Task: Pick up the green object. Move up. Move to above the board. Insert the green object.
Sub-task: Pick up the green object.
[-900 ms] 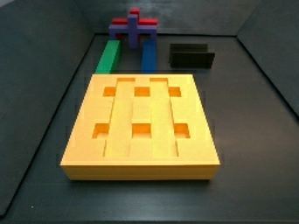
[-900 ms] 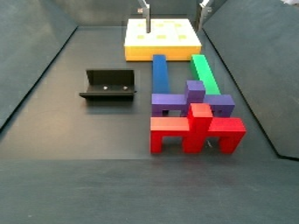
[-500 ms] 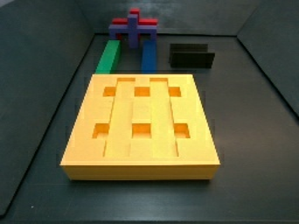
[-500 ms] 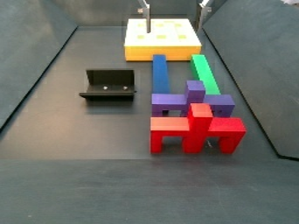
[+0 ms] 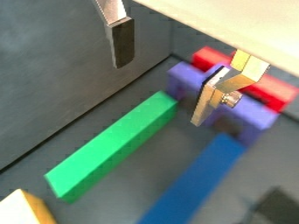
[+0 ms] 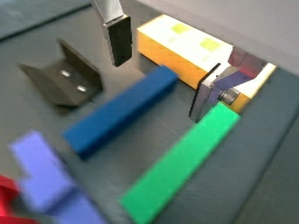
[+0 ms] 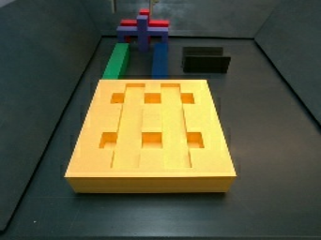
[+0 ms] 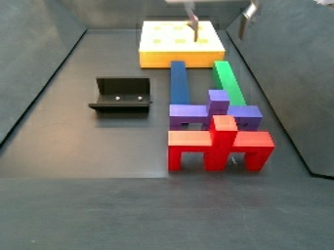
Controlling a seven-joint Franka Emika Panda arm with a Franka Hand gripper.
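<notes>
The green object (image 8: pixel 229 83) lies flat on the dark floor beside the blue bar (image 8: pixel 178 80), one end near the board (image 8: pixel 181 41). It also shows in a side view (image 7: pixel 115 61) behind the board (image 7: pixel 157 131) and in both wrist views (image 5: pixel 111 157) (image 6: pixel 181 166). My gripper (image 8: pixel 220 27) hangs open and empty above the middle of the two bars. In the wrist views the gripper (image 5: pixel 162 94) (image 6: pixel 159 90) holds nothing between its fingers (image 5: pixel 121 39) (image 6: pixel 211 92). The gripper's fingertips just show at the top edge of the side view that looks over the board.
A purple-and-red cross piece (image 8: pixel 216 122) stands at the bars' far ends and shows in a wrist view (image 5: pixel 216 105). The fixture (image 8: pixel 121 95) stands beside the blue bar (image 6: pixel 117 114) and shows in a wrist view (image 6: pixel 65 74). Dark walls (image 7: pixel 51 122) enclose the floor.
In a side view my gripper has shifted sideways from over the board's edge toward the green object's end. The pieces have not moved.
</notes>
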